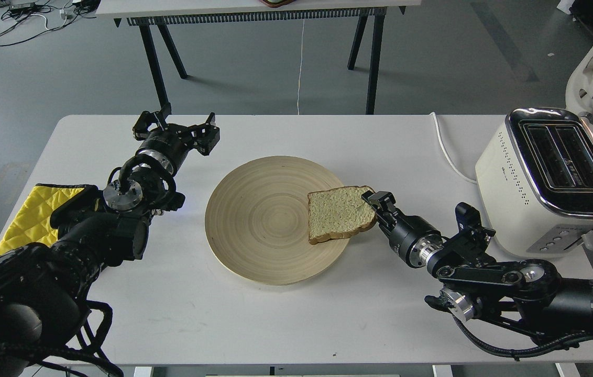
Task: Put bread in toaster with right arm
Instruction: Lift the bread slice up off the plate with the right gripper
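Note:
The bread lies on the right side of a round wooden plate, its right edge overhanging the rim. My right gripper reaches in from the right at that edge. One finger lies over the crust and the other is hidden, so I cannot tell whether it grips. The cream-white toaster stands at the table's right end, both slots empty. My left gripper is open and empty, left of the plate and behind it.
A yellow quilted cloth lies at the left table edge under my left arm. The toaster's white cord runs along the table to the far edge. A black-legged table stands beyond.

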Controlling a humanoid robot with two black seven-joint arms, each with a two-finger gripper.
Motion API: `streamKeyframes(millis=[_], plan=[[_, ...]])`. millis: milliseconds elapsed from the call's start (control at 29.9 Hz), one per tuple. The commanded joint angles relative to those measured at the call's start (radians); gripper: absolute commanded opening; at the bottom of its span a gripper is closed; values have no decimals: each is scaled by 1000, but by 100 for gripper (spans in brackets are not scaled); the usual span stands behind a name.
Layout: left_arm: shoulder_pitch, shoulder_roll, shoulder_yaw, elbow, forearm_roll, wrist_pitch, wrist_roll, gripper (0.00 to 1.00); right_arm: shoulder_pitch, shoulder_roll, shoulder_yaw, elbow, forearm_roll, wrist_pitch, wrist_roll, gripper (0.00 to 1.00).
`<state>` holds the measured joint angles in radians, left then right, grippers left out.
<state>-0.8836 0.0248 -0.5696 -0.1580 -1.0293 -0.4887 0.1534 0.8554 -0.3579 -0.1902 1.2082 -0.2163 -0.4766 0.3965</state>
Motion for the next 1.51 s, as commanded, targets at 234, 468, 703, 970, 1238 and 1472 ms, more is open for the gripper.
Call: streamKeyframes(millis=[234, 468, 703, 970, 1238, 1472], plan=[[0, 0, 1, 0, 0, 0, 0, 100, 2, -3, 83, 17, 0, -2, 24, 12], [0, 0, -1, 0, 0, 0, 0, 100, 46, -16, 163, 19, 0, -2, 21, 10], [0, 0, -1, 0, 0, 0, 0, 100, 272, -153, 137, 76, -3, 0, 4, 9], [0, 0, -1, 0, 0, 0, 0, 100, 764, -371, -381, 110, -9, -5, -33, 10], [0, 0, -1, 0, 0, 0, 0, 100, 1177, -414, -978, 128, -12, 0, -7, 10], [0, 0, -1, 0, 0, 0, 0, 100, 1416, -417, -1363, 270, -81, -5, -4, 10]])
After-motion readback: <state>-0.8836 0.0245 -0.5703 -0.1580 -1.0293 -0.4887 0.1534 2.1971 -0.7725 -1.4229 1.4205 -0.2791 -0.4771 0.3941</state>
